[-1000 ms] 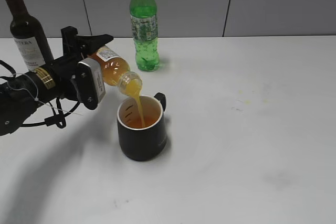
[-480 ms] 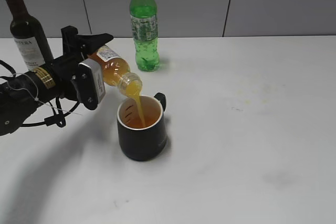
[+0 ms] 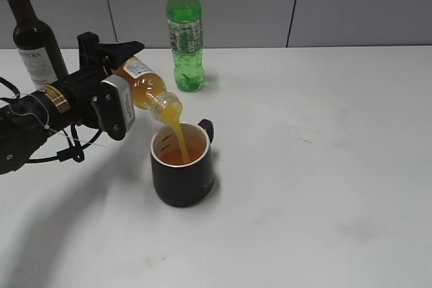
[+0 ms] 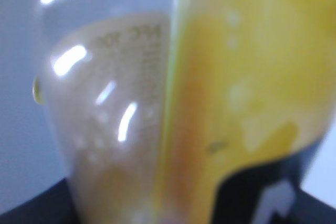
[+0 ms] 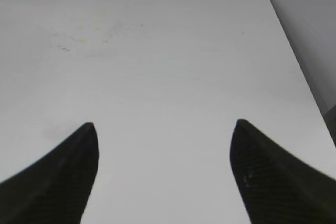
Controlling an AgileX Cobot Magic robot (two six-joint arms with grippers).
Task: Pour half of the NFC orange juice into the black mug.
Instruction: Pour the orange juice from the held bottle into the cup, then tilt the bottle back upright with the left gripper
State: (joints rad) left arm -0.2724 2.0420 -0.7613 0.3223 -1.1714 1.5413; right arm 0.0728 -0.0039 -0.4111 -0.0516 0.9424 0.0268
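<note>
You had the small clear plastic NFC orange juice bottle [image 3: 145, 89] tipped neck-down towards the right, its wide uncapped mouth just above the far-left rim of the squat matte black mug [image 3: 183, 165]. A thin stream of orange juice ran from the mouth into the mug's white interior, where juice had pooled. The mug stood upright left of the table's middle, its black loop handle turned towards the far edge. Up close, the bottle [image 4: 210, 98] showed juice along one side.
</note>
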